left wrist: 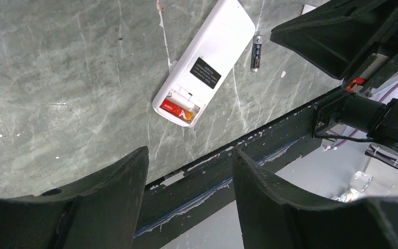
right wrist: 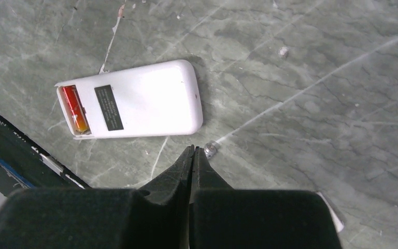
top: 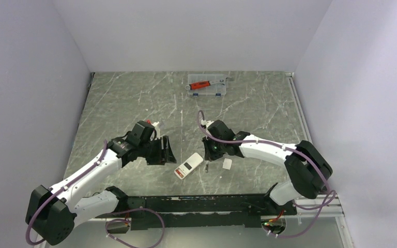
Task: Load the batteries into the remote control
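Top view: my right gripper (top: 207, 156) sits just beside the small white plastic remote control (top: 188, 166) on the veined grey-green stone table (top: 124, 98). A nudge could skid that smooth bar.

Left wrist: my left gripper (left wrist: 189, 155) gapes wide, empty. 1 red-orange battery (left wrist: 178, 109) is seated, and 1 thin dark cylindrical battery (left wrist: 256, 52) lies loose just right of the remote and may roll.

Right wrist: jaws pressed together, empty, beside its metal end.

The remote control (top: 188, 166) lies between the left arm (top: 90, 173) and right arm (top: 269, 150).
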`<state>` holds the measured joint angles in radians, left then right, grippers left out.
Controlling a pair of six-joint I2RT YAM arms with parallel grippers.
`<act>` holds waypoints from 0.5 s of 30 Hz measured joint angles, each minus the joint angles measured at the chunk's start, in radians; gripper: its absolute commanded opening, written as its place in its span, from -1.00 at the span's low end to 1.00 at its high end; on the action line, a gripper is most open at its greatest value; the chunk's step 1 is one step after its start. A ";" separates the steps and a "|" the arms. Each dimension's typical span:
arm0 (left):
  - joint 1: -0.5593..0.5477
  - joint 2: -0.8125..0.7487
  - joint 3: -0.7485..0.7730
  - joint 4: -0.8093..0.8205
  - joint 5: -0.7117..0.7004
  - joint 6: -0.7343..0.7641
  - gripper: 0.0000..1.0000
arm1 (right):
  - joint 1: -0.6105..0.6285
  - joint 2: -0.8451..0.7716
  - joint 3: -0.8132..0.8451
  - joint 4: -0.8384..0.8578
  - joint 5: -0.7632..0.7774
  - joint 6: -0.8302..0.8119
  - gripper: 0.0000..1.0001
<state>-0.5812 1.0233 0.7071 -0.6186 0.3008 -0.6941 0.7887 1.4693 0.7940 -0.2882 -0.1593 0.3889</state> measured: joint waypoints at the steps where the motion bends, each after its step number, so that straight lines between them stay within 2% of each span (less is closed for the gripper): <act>1: 0.000 0.000 0.000 0.000 -0.001 0.000 0.29 | 0.005 0.009 0.006 0.000 -0.001 -0.002 -1.00; 15: 0.000 0.000 0.000 0.000 -0.008 -0.002 0.29 | 0.038 0.081 0.026 0.000 0.012 -0.010 -1.00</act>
<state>-0.5812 1.0233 0.7071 -0.6186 0.2924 -0.6964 0.8265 1.5501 0.8204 -0.2886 -0.1471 0.3794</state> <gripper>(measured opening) 0.650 0.007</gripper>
